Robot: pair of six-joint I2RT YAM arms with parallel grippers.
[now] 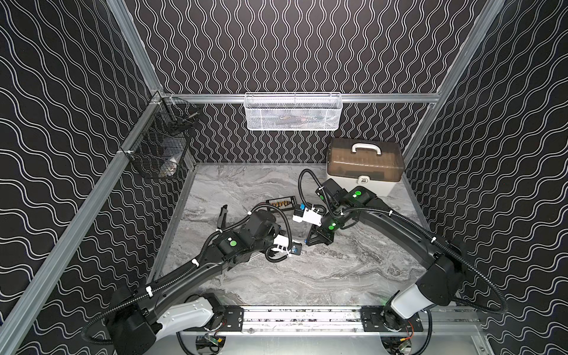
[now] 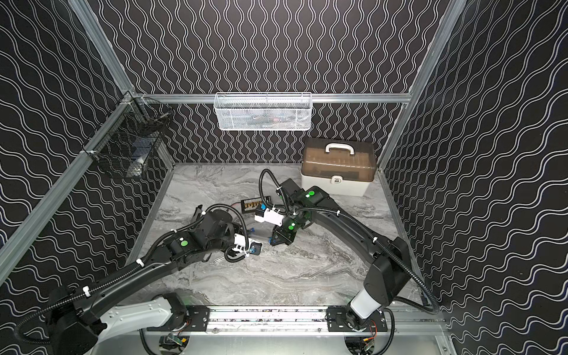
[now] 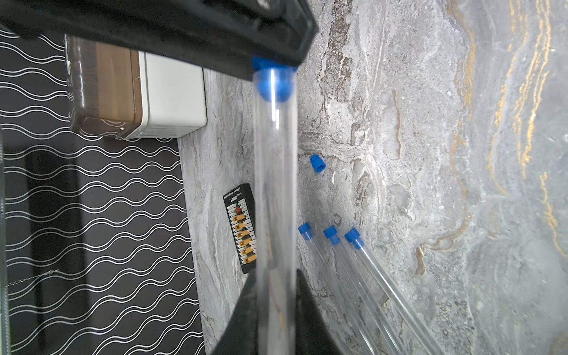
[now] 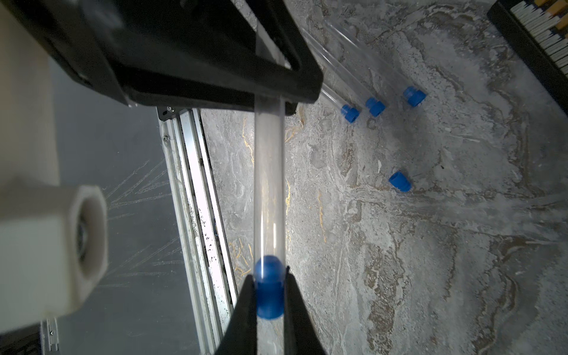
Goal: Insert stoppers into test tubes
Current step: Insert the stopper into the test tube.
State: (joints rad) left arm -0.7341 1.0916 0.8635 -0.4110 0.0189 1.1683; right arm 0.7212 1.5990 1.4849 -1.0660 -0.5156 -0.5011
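The left gripper is clamped on a clear tube, its two black fingers pressed against the glass on either side. The tube runs straight from there to the right gripper. That one is squeezed tight on a blue stopper, and the stopper's stem sits inside the tube's mouth with the cap outside, between the fingers. So the two arms meet end to end with the tube between them, held off the table, on the side of the black board that faces the arm bases.

On the table near the board lie three more tubes, side by side and almost touching. Each has a blue stopper in its end, and the stoppered ends point toward the board. One loose stopper lies on its side by itself, near the board and a little apart from the three capped ends. From either wrist view I cannot make out a fifth tube.

Beyond the board, against the back wall, stands a white box with a brown see-through lid and a white handle.
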